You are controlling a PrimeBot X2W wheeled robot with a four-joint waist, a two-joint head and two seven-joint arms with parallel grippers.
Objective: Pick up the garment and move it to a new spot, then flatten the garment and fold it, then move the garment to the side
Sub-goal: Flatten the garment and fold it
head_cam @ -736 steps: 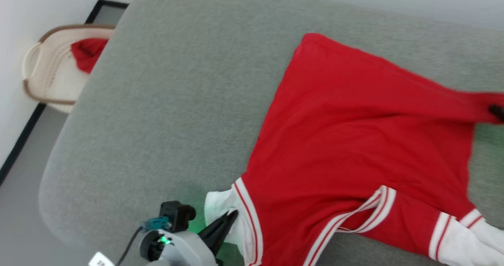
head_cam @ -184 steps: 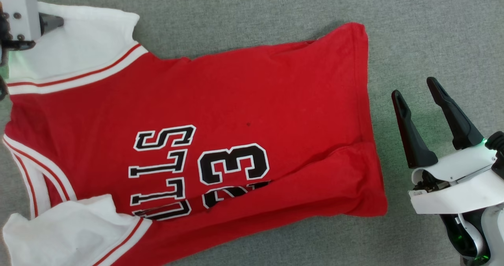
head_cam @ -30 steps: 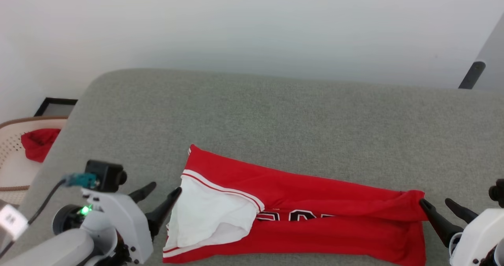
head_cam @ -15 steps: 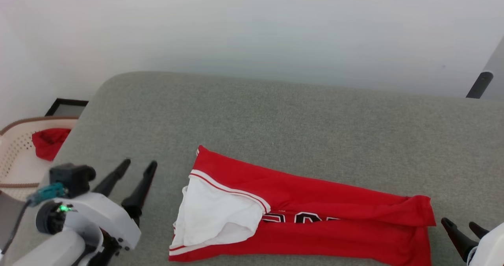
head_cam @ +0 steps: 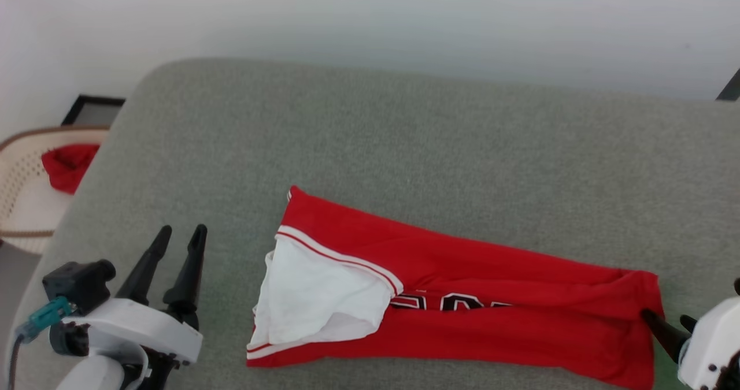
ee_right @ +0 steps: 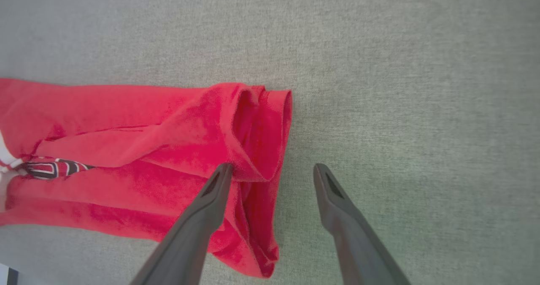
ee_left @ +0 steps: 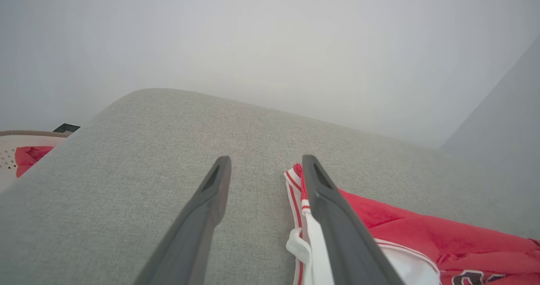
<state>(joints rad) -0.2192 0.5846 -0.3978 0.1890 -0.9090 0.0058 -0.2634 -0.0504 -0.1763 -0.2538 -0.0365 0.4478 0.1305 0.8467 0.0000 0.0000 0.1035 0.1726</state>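
The garment (head_cam: 462, 303) lies folded lengthwise into a long red strip on the grey cushion (head_cam: 404, 136). A white sleeve (head_cam: 318, 297) is turned over its left end, and part of the black lettering shows. My left gripper (head_cam: 182, 231) stands open left of that sleeve end, apart from it; in the left wrist view the garment (ee_left: 422, 234) lies right of the left gripper (ee_left: 265, 160). My right gripper (head_cam: 665, 316) is open at the hem end. In the right wrist view one finger of the right gripper (ee_right: 273, 166) overlaps the garment's rumpled hem (ee_right: 253, 120), the other is over bare cushion.
A cream lattice basket (head_cam: 23, 205) holding a small red cloth bundle (head_cam: 66, 164) stands off the cushion's left end, by a black frame (head_cam: 92, 110) at the wall. The cushion's rounded left edge is close to my left arm. Bare cushion stretches behind the garment.
The head view has shifted. My left gripper has drawn back from the sleeve end and its fingers stand a little closer together. The right gripper's tip is at the hem again.
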